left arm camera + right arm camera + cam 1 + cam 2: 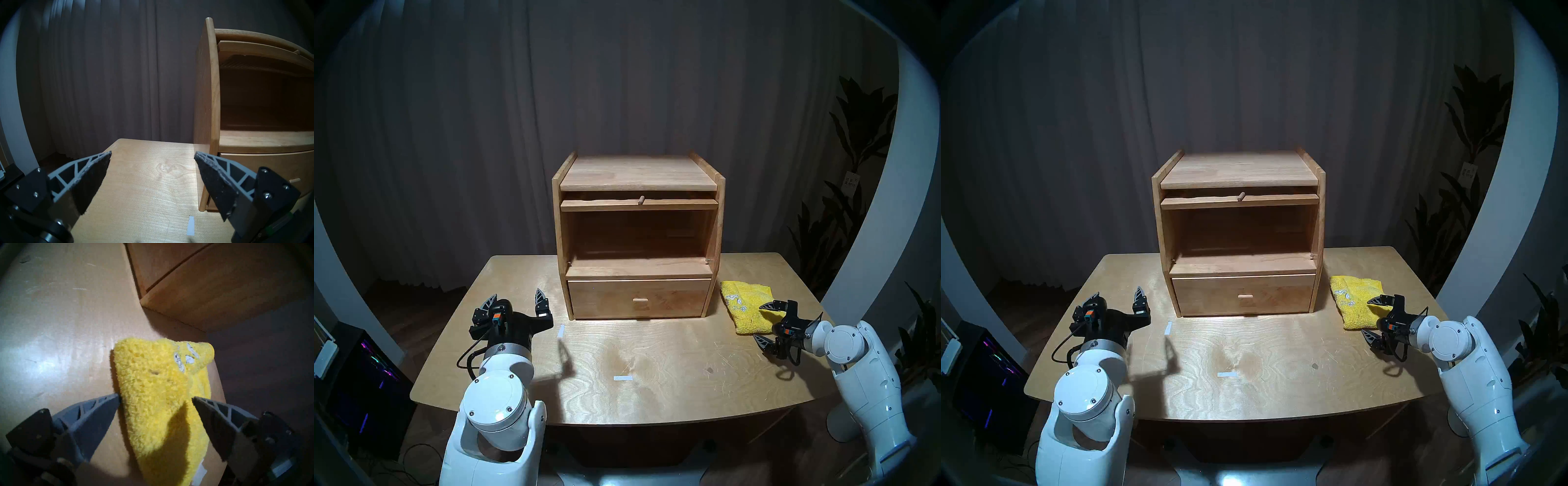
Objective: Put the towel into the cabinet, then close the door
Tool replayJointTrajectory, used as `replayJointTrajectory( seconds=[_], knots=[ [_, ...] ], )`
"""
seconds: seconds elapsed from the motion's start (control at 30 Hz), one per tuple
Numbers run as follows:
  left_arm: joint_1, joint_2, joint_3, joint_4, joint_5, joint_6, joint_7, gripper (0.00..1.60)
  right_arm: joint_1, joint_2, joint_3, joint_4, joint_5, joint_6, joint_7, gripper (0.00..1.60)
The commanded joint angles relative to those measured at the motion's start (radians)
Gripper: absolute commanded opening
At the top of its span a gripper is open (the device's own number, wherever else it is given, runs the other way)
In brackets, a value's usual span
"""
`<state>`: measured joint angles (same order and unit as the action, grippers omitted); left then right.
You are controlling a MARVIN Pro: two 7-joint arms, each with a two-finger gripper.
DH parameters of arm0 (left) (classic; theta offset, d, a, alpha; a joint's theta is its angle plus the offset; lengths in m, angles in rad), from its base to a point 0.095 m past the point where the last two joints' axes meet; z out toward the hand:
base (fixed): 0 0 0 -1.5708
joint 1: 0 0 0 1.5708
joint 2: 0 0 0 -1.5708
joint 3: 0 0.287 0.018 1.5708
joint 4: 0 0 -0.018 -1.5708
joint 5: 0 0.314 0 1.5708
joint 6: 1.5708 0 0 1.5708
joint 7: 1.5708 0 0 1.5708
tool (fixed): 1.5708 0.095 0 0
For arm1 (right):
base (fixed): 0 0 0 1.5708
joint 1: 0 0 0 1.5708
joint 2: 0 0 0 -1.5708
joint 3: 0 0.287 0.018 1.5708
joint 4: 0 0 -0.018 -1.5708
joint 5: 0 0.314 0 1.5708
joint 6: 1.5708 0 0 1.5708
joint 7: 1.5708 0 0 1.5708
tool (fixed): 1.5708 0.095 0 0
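Right hand point(767, 325) nearest the work: jaws spread wide, empty, straddling the near end of the towel point(746, 307) without yet closing on it; in the wrist view one fingertip point(115, 396) just at the cloth's edge, the other just beside the opposite edge. Towel flat on the worktop point(619, 373), crumpled and folded, long axis running away from the right hand toward the cabinet's right side, embroidered motif at the far end. Lies straight ahead of the right hand and well apart from the left hand point(517, 300), so right arm judged the one to pick. Left hand wide open too, holding nothing, hovering level over the worktop near the cabinet's front left corner. Farther back, cabinet point(638, 234) standing on the worktop just beside the towel. Upper compartment open and bare inside. Door point(639, 204) raised flat and pushed in under the top board, peg knob point(641, 199) pointing up at its front edge. Drawer point(638, 298) below shut; contents not visible. Next move judged a pinch on the near end, then a lift and swing left into the compartment.
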<state>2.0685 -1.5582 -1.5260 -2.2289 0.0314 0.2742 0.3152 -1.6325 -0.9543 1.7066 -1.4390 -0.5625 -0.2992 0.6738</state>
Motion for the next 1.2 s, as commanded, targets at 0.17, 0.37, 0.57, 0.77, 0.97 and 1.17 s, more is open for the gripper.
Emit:
replayJointTrajectory(
  seconds=[0.17, 0.37, 0.57, 0.77, 0.97, 1.17],
  knots=[
    [-0.002, 0.001, 0.002, -0.025, 0.001, -0.003, -0.001, 1.60, 0.175, -0.013, -0.065, 0.186, -0.022, -0.030, -0.053, 0.83],
    [-0.003, 0.000, 0.001, -0.024, 0.001, -0.003, -0.001, 1.60, 0.128, -0.048, -0.016, 0.099, 0.086, 0.000, -0.008, 0.00],
    [-0.004, 0.000, 0.001, -0.021, 0.001, -0.004, 0.000, 1.60, 0.131, -0.097, 0.033, 0.023, 0.194, 0.026, 0.011, 0.00],
    [-0.007, 0.000, 0.001, -0.016, 0.001, -0.004, 0.000, 1.60, 0.194, -0.152, 0.101, -0.053, 0.333, 0.048, 0.000, 0.00],
    [-0.007, -0.001, 0.000, -0.012, 0.001, -0.004, 0.000, 1.60, 0.188, -0.198, 0.151, -0.136, 0.472, 0.076, 0.016, 0.00],
    [-0.007, -0.001, 0.000, -0.008, 0.001, -0.004, 0.000, 1.60, 0.164, -0.233, 0.155, -0.200, 0.561, 0.105, 0.038, 0.00]
  ],
)
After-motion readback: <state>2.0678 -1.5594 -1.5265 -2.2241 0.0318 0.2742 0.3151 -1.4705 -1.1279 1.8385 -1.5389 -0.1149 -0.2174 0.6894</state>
